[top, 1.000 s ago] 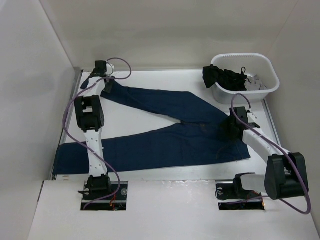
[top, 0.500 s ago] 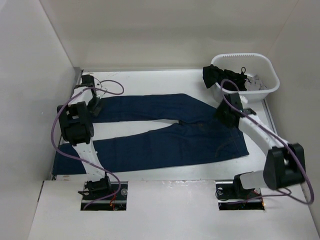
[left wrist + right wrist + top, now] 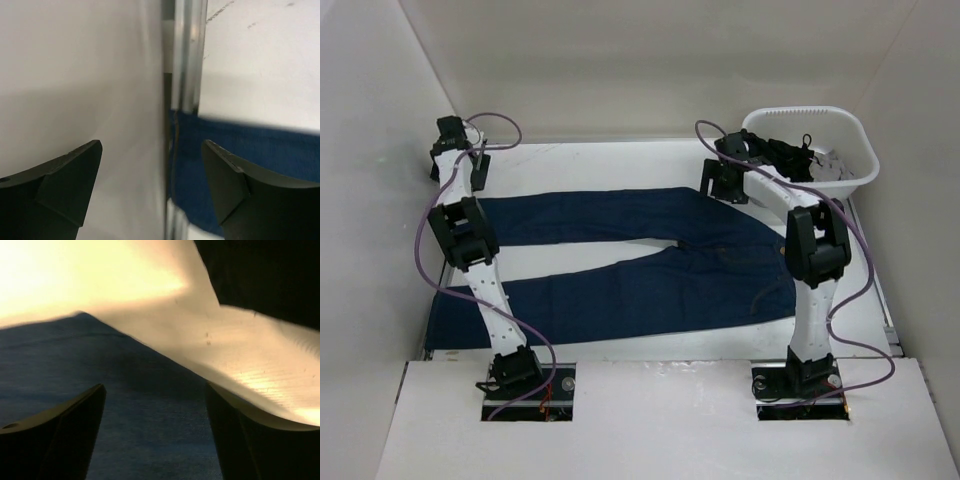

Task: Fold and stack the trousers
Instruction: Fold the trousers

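Trousers lie flat, near hem at the table's left edge — left gripper and right gripper both wide, empty — so a lopsided pull could slide them off.

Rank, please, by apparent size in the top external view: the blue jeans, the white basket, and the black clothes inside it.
1. jeans: by far the largest, spread out flat.
2. white basket: clearly smaller.
3. black clothes: smallest, and they fill only part of the basket.
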`<action>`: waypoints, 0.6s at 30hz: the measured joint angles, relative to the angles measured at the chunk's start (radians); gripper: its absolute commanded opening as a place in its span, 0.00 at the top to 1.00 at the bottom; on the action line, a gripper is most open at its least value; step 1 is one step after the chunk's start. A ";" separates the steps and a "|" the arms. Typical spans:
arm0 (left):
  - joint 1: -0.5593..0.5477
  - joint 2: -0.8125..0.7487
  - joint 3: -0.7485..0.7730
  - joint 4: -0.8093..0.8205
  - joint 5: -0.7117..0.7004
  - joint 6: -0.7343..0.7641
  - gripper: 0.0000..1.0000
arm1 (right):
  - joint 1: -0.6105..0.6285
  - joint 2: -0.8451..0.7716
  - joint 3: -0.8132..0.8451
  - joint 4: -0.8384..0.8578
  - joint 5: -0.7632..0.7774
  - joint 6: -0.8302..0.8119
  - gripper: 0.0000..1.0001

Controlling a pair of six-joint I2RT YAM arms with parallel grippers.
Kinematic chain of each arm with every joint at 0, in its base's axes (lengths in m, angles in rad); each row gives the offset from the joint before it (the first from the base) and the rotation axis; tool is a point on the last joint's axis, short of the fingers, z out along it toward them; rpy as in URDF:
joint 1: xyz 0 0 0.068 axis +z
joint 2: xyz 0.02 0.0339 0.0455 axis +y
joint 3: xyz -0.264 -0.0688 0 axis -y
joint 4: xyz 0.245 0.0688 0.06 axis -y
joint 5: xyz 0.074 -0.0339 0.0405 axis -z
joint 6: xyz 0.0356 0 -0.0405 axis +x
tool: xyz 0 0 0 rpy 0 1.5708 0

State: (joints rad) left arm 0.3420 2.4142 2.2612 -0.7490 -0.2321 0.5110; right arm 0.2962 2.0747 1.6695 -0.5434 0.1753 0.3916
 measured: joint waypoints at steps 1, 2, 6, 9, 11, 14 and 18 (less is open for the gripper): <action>0.005 0.048 0.035 -0.009 0.000 -0.018 0.18 | 0.000 0.012 0.000 -0.012 -0.001 -0.005 0.08; 0.010 0.097 0.066 -0.020 0.002 -0.036 0.18 | 0.000 0.021 0.003 -0.026 -0.003 -0.006 0.08; 0.016 0.132 0.111 -0.055 0.050 -0.063 0.22 | -0.002 0.046 0.031 -0.089 -0.015 -0.011 0.08; 0.016 0.086 0.003 -0.097 0.131 -0.048 0.23 | -0.002 0.047 0.037 -0.117 -0.018 -0.012 0.08; 0.016 0.032 -0.081 -0.095 0.165 -0.023 0.29 | -0.002 0.047 0.040 -0.134 -0.019 -0.016 0.12; 0.015 0.004 -0.143 -0.135 0.192 0.000 0.56 | -0.002 0.047 0.046 -0.162 -0.025 -0.031 0.38; 0.012 -0.003 -0.169 -0.149 0.210 0.006 0.91 | -0.003 0.054 0.057 -0.188 -0.045 -0.039 0.85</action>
State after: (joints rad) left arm 0.3538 2.4115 2.0918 -0.8982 -0.0223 0.5175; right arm 0.2935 2.1288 1.7264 -0.7315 0.1307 0.3531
